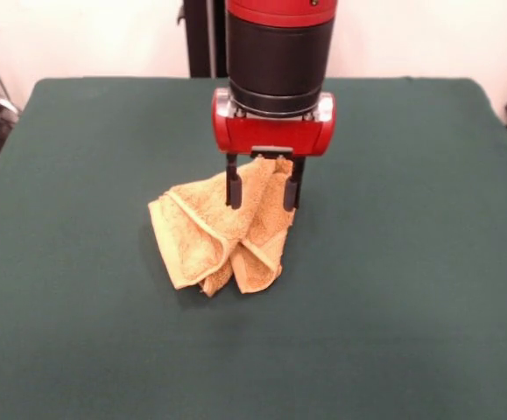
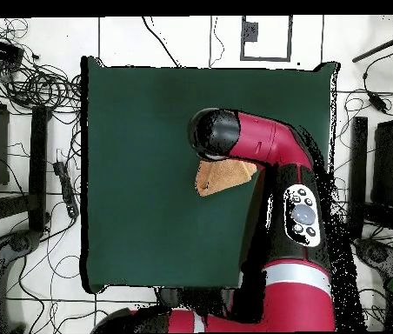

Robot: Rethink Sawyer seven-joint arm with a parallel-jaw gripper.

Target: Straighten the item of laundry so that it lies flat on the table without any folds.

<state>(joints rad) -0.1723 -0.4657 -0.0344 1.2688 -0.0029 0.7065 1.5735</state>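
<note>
The golden-orange towel (image 1: pixel 207 234) lies crumpled and folded over itself near the middle of the dark green table (image 1: pixel 411 262). Its far part rises up between my gripper's two black fingers. My gripper (image 1: pixel 264 194) hangs straight down over that far edge, fingers spread apart on either side of the cloth, open. In the overhead view only a wedge of the towel (image 2: pixel 223 177) shows beside the arm's black wrist (image 2: pixel 214 133), which hides the gripper. The towel's tag and woven band do not show.
The red arm (image 2: pixel 291 187) reaches over the table (image 2: pixel 148 174) from the robot's side. Cables and stands (image 2: pixel 39 87) lie on the floor around the table. Green cloth stretches wide on all sides of the towel.
</note>
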